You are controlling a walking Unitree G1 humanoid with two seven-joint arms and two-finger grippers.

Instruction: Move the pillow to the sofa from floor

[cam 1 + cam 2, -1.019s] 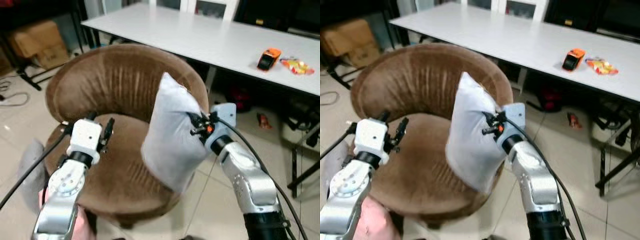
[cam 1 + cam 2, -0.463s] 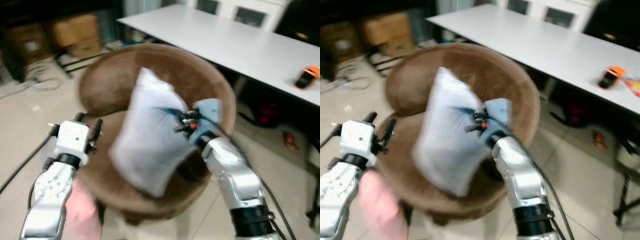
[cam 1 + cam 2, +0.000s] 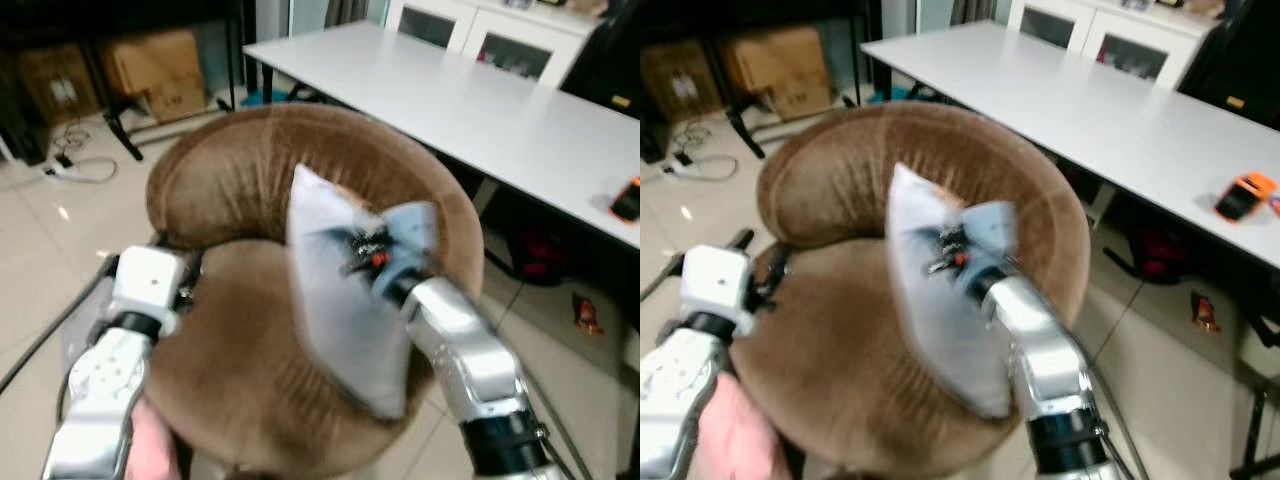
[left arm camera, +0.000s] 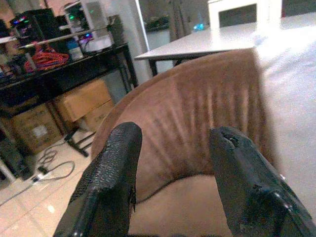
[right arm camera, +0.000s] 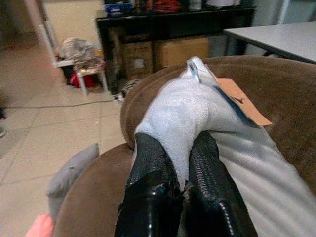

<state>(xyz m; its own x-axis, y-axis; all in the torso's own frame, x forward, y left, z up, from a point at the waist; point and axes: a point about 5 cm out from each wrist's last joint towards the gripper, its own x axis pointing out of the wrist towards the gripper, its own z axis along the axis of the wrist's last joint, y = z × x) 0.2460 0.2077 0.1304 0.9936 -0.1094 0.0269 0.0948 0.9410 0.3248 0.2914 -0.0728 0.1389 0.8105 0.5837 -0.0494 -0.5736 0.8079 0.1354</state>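
Pale grey fabric pillow: soft, light, likely to sag and swing; pinched at its upper corner by the right pincer, fingers closed on a fold. Held upright over the seat of the brown velvet sofa, near its backrest. Left pincer: spread wide, empty, at the sofa's front edge. Containers: cardboard boxes behind the sofa, contents unseen.

Bare brown seat open beside held pillow, curved backrest walling the rear
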